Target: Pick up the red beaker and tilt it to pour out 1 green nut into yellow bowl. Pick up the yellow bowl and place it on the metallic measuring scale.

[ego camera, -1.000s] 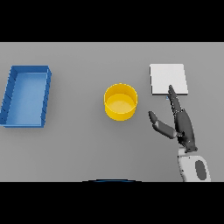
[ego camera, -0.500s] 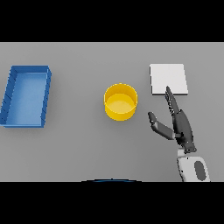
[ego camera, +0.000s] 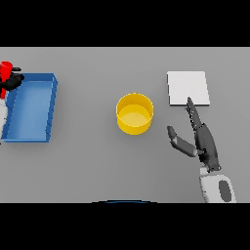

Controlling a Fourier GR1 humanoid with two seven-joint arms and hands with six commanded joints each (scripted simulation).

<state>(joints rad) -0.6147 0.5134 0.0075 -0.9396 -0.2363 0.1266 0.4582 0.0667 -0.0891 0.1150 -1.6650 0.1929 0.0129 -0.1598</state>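
**While the beaker waits at the far left, the pour has yet to begin**

Although little of it shows, the red beaker point(ego camera: 5, 71) sits at the extreme left edge of the head view, just outside the far corner of the blue tray point(ego camera: 52, 103). A dark shape against it looks like the left hand point(ego camera: 13, 81), and its fingers appear to be wrapped round the beaker, though so near the frame's edge I cannot be certain of the grip. No green nut can be made out from here.

The yellow bowl point(ego camera: 134, 114) stands upright in the middle of the grey table point(ego camera: 97, 166), well apart from the beaker and holding nothing that I can see. To its right, and slightly farther back, lies the metallic measuring scale point(ego camera: 188, 88), a pale flat square with nothing on it. The right hand point(ego camera: 203, 141) rests near the scale's front edge, fingers straight and pointing toward it, thumb spread toward the bowl, holding nothing.

By my reading, the task is in its first step: getting the beaker in hand and over to the bowl. The next move calls for carrying the beaker across the tray, keeping it upright until its lip is above the bowl's mouth, then tilting gently enough that only one nut drops. The bowl's transfer to the scale is not yet started.
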